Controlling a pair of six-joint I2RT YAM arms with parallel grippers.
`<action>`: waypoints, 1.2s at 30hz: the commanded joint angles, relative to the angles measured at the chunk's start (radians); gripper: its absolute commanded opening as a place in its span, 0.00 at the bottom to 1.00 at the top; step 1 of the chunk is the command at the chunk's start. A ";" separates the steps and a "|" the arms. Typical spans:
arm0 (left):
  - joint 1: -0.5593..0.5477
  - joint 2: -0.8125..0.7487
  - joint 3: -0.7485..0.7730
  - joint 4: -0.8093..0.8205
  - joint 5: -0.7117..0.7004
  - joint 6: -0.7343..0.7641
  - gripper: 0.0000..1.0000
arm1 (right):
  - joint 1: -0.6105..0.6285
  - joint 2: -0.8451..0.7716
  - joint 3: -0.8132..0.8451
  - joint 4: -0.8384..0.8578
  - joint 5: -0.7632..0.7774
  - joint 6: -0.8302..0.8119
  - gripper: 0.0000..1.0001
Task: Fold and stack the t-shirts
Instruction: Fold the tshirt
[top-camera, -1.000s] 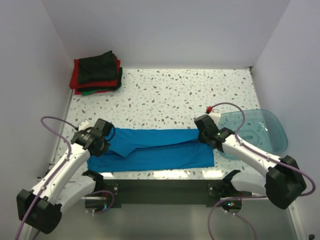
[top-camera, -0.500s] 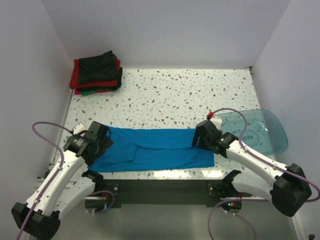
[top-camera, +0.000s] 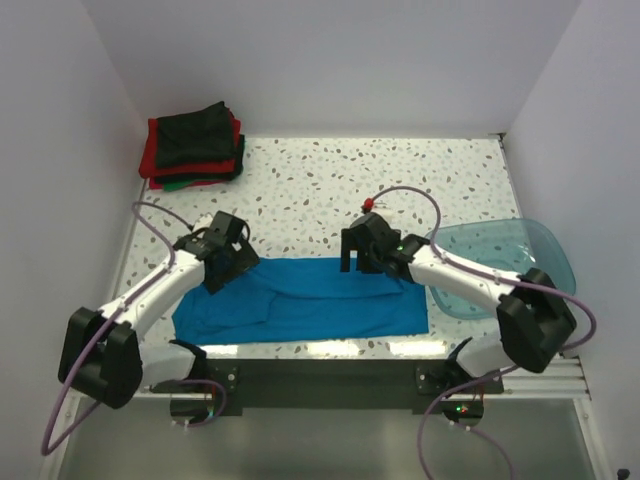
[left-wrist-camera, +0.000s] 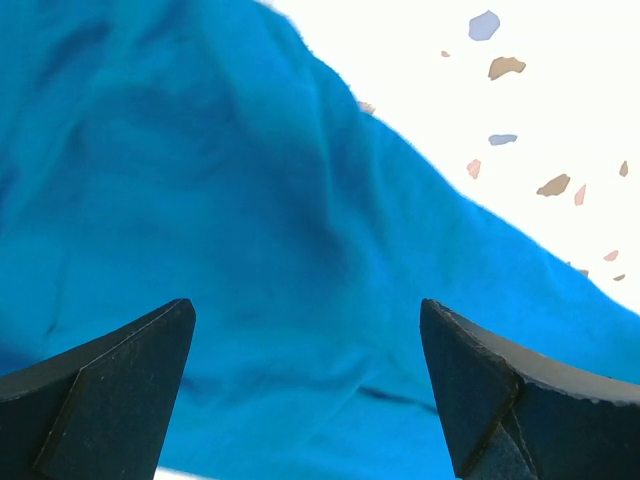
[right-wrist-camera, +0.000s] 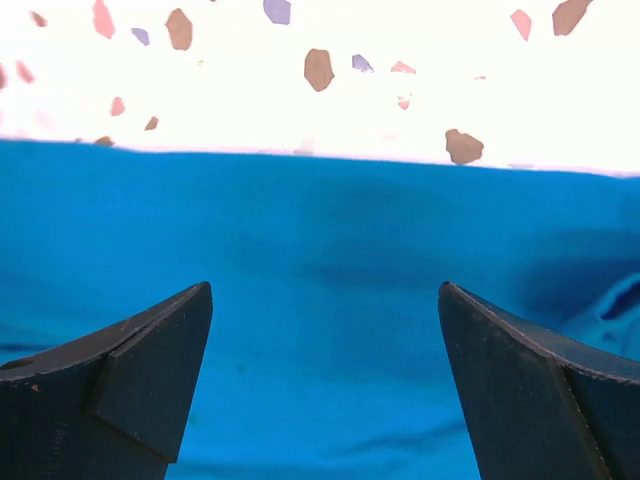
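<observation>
Well, at your far-left corner the folded t-shirts sit stacked, dark green-black over red. Your left gripper hangs with jaws spread wide over the blue t-shirt, gripping nothing. That shirt lies flat near the speckled table's front edge, long axis left to right (soft, lightly creased cloth). Your right gripper gapes likewise above its far edge. A translucent tub sits rightmost.
</observation>
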 joint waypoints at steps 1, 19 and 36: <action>0.023 0.084 -0.036 0.179 0.060 0.047 1.00 | 0.002 0.102 0.054 -0.014 0.046 0.007 0.99; 0.283 0.267 -0.147 0.267 0.050 0.140 1.00 | -0.075 -0.069 -0.188 -0.122 0.111 0.101 0.99; 0.170 0.561 0.119 0.393 0.169 0.208 1.00 | -0.066 0.102 -0.165 0.164 -0.208 -0.051 0.99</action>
